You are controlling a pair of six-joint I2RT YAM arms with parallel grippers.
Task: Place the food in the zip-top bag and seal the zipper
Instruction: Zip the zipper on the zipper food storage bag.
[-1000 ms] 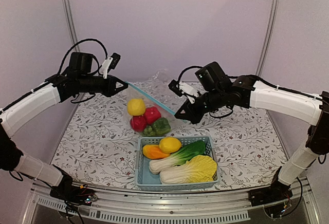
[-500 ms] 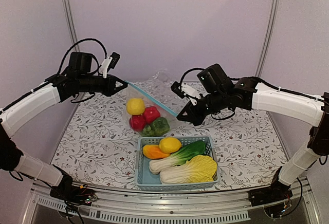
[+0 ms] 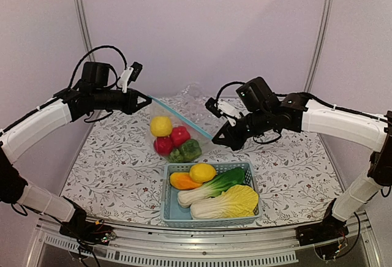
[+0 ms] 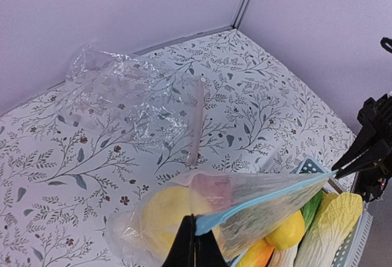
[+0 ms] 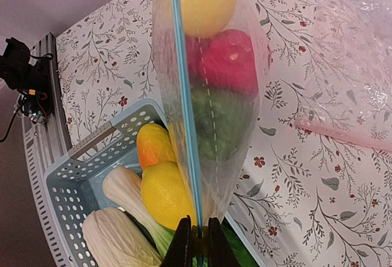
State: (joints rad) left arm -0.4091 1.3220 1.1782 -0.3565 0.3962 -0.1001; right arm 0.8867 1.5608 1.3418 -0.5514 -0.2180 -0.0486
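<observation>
The clear zip-top bag (image 3: 177,133) is held up by its mouth between both grippers. Its teal zipper (image 3: 182,117) runs taut and straight between them. My left gripper (image 3: 149,100) is shut on the zipper's left end, also in the left wrist view (image 4: 195,227). My right gripper (image 3: 214,139) is shut on its right end, also in the right wrist view (image 5: 197,227). Inside the bag are a yellow lemon (image 3: 162,126), red fruit (image 3: 180,136) and a green vegetable (image 3: 190,150). The zipper (image 5: 184,108) looks closed along its length.
A light-blue basket (image 3: 208,220) at the front holds a lemon (image 3: 202,172), an orange piece (image 3: 182,180), a leafy green vegetable (image 3: 214,187) and a pale cabbage (image 3: 229,201). A second clear bag (image 4: 122,95) with a pink strip (image 4: 196,120) lies at the back.
My right gripper has shifted slightly right and down with the zipper end, and the bag's food moved a little with it. The left gripper has stayed put.
</observation>
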